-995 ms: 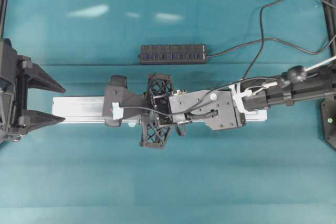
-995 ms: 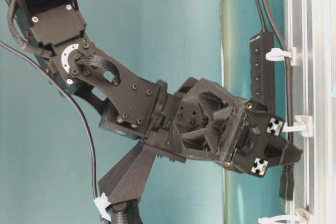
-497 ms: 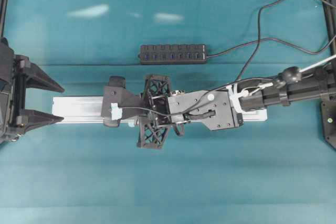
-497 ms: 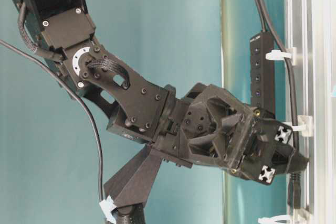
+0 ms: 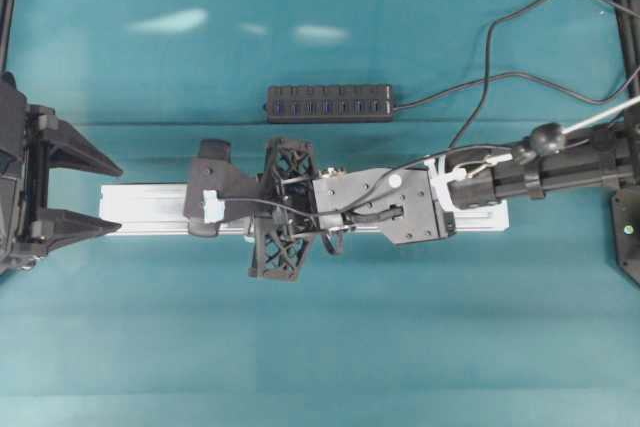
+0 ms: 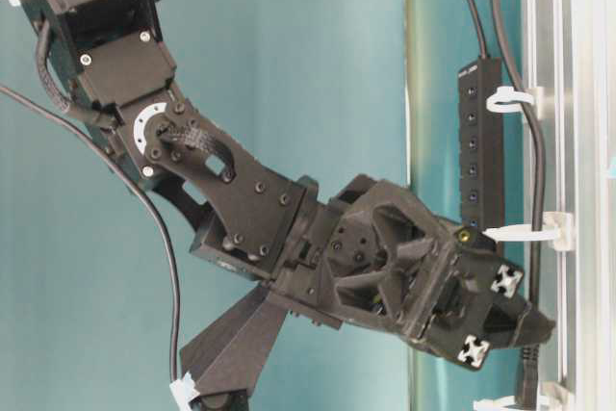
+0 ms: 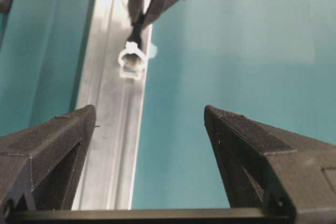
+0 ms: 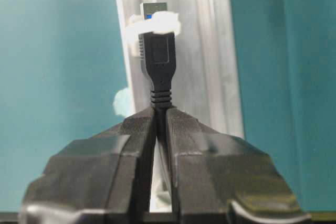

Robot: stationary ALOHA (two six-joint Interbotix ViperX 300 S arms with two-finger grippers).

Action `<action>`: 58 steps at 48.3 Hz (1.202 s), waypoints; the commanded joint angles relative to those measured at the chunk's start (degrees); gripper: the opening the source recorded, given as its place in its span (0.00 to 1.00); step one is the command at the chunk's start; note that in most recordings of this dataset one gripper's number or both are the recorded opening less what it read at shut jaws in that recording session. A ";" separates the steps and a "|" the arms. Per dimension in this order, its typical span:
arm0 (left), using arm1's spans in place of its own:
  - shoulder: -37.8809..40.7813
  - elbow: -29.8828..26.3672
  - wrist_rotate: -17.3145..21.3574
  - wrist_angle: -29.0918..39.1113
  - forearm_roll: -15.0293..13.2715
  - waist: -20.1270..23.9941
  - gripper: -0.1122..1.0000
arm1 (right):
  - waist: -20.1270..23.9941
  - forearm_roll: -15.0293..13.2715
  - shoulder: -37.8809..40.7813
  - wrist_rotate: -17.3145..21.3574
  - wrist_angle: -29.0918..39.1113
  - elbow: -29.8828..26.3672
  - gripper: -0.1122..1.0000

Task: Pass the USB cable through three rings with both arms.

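My right gripper (image 8: 161, 109) is shut on the USB cable (image 6: 535, 166) just behind its plug (image 8: 160, 64). The plug's metal tip sits inside a white ring (image 8: 167, 22) on the rail. In the table-level view the cable runs down through two rings (image 6: 510, 100) (image 6: 541, 233), and the plug (image 6: 525, 380) reaches the lowest ring (image 6: 508, 402). My left gripper (image 7: 149, 116) is open and holds nothing. It faces that ring (image 7: 131, 61) from the rail's other end, well short of it. Seen from overhead, the left gripper (image 5: 115, 195) waits at the left edge and the right gripper (image 5: 198, 209) is over the rail.
The silver rail (image 5: 140, 209) lies left to right across the teal table. A black multi-port hub (image 5: 328, 103) sits behind it, and its cord (image 5: 440, 94) loops to the back right. The right arm (image 5: 560, 162) stretches over most of the rail.
The right arm has slid left along the rail, carrying the plug up to and into the last ring. The left gripper has stayed open at the left edge.
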 commanded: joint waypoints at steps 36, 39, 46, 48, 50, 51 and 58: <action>17.31 3.78 1.67 -18.90 0.00 1.23 0.90 | -0.09 0.09 0.79 0.00 -4.13 -2.11 0.04; 20.04 4.04 2.37 -21.18 0.00 1.32 0.90 | -0.09 0.09 0.70 0.00 -4.83 -2.02 0.04; 25.49 3.69 4.13 -25.31 0.00 1.32 0.90 | -0.09 0.09 0.53 0.09 -6.42 -1.32 0.04; 26.72 3.34 4.48 -26.46 0.00 1.32 0.90 | -0.09 0.09 0.44 0.09 -6.50 -1.23 0.04; 27.69 2.90 4.83 -27.42 0.09 1.32 0.90 | -0.09 0.09 0.44 0.09 -6.59 -1.14 0.04; 28.48 2.64 5.01 -27.86 0.00 1.32 0.90 | -0.09 0.09 0.44 0.09 -6.59 -1.14 0.04; 31.46 1.23 5.45 -29.18 0.00 1.58 0.90 | -0.09 0.09 0.35 0.09 -7.21 -1.05 0.04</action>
